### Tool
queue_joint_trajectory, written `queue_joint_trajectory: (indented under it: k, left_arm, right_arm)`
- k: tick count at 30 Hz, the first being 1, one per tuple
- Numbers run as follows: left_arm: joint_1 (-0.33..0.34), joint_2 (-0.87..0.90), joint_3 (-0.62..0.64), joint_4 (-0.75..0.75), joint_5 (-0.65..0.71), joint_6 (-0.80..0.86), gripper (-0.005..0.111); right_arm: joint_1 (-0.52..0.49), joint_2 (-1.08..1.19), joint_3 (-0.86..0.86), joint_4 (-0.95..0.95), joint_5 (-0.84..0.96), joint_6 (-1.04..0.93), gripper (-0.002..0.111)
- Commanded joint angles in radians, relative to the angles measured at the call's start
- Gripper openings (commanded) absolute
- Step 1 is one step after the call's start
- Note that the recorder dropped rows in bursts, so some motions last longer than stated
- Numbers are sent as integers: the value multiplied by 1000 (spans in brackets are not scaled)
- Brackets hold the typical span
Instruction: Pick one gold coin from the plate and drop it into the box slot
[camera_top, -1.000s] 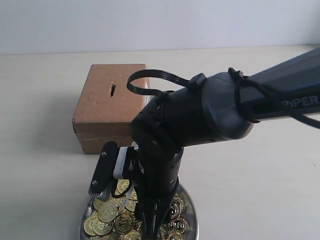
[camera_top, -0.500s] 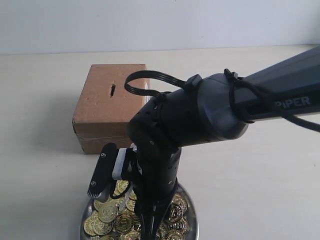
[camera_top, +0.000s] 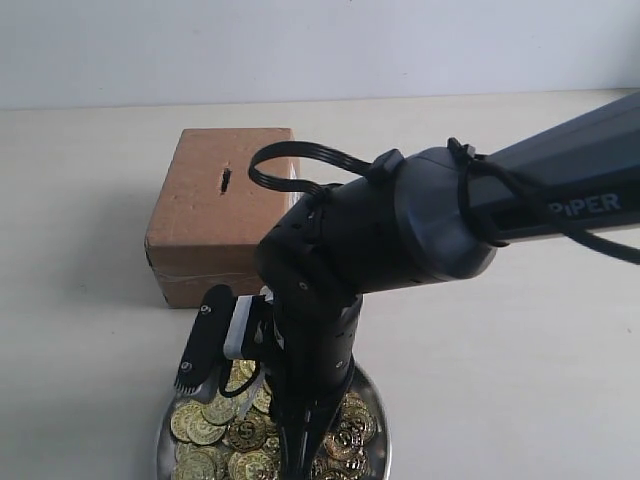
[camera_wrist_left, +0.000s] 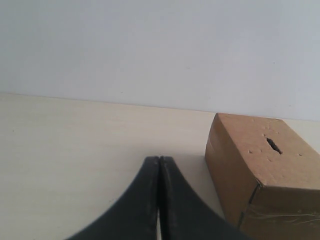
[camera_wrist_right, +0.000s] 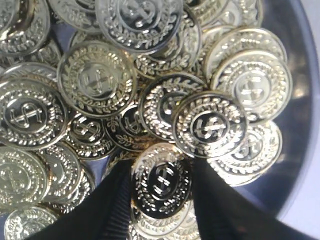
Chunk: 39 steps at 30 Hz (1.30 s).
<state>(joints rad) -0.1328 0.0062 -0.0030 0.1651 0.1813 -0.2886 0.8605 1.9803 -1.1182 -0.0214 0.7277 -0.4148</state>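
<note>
The silver plate (camera_top: 160, 446) sits at the front, heaped with gold coins (camera_top: 205, 426). My right gripper (camera_top: 296, 462) reaches straight down into the heap. In the right wrist view this gripper (camera_wrist_right: 160, 181) has its two black fingers closing on opposite edges of one gold coin (camera_wrist_right: 161, 179), which lies on top of other coins away from the plate's rim (camera_wrist_right: 300, 105). The brown cardboard box (camera_top: 220, 215) stands behind the plate, its dark slot (camera_top: 226, 180) on top. My left gripper (camera_wrist_left: 159, 160) is shut and empty, raised over the table beside the box (camera_wrist_left: 265, 172) and slot (camera_wrist_left: 273, 145).
The right arm's thick black forearm (camera_top: 520, 205) stretches in from the right above the plate and hides part of the box. A black wrist camera module (camera_top: 205, 338) hangs just left of the gripper. Pale tabletop surrounds box and plate.
The right gripper has closed further among the coins. The plate and its coins have shifted a little to the left. The left gripper's earlier state is not shown.
</note>
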Motion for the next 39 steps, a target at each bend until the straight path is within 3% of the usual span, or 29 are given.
queue_joint_trajectory:
  k: [1,11,39]
  left_arm:
    - [-6,-6,3,5,-11,-2,0]
    - [-6,-6,3,5,-11,-2,0]
    - [-6,-6,3,5,-11,-3,0]
  right_arm:
    - [0,-18,3,-14,2,-5,33]
    - [0,-36,3,-14,2,-7,0]
    - [0,-38,3,-10,-69,0,0]
